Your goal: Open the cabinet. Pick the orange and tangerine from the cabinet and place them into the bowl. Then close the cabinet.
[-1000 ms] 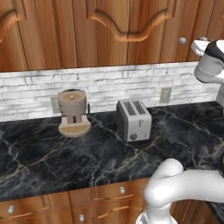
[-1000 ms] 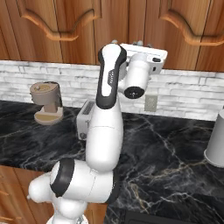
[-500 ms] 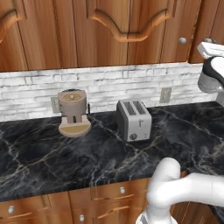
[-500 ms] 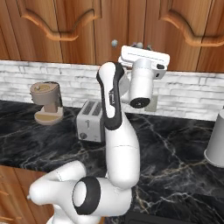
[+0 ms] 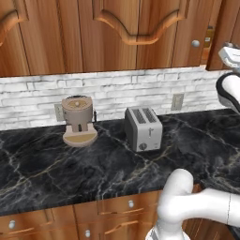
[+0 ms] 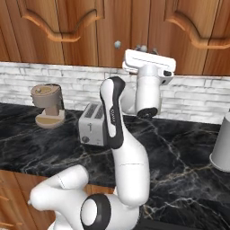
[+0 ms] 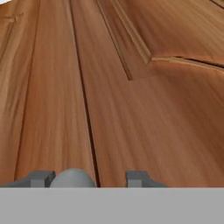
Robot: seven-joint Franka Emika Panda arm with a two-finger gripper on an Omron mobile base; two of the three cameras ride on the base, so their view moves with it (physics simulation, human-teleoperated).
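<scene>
The robot's gripper (image 7: 89, 178) is lifted high, right up against the brown wooden cabinet (image 6: 130, 27) on the wall; in the hand view its two dark fingertips (image 7: 41, 178) stand a little apart, and a round silver knob (image 7: 72, 177) sits between them, close to the left tip. The fingers look as if they are around the knob, but it is hard to tell if they are touching it. In the left base view the cabinet door (image 5: 222, 28) at the far right seems to stand open a crack, with a dark gap beside it. Down on the black marble bench (image 5: 56, 173) stand a silver toaster (image 5: 143, 127) and a tan coffee maker (image 5: 78, 120), well apart; a grey pot (image 6: 221, 143) stands at the right edge of the right base view.
</scene>
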